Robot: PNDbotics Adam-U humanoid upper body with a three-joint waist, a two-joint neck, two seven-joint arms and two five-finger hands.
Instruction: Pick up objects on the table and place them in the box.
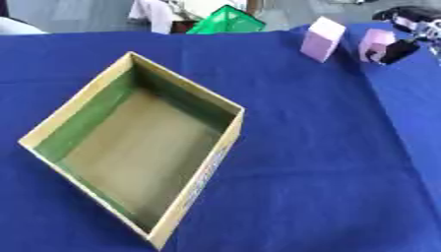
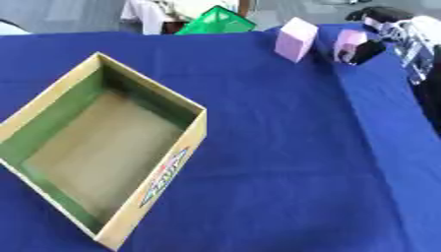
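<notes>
**Right hand at the far pink block**

Left eye view: the open box point(image 1: 60, 129) sits empty on the blue cloth point(image 1: 319, 147); 2 pink blocks stand far right, one free point(image 1: 322, 39), the other point(image 1: 375, 43) against the right hand point(image 1: 398, 49).

Right eye view: its fingers point(image 2: 366, 50) seem curled around that block; lift straight up, clearing the neighbour, before swinging boxward.

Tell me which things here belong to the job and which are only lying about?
Job: open cardboard box, empty; pink block standing on the blue cloth; second pink block at the right hand.
Lying about: green object beyond the table's far edge.
</notes>
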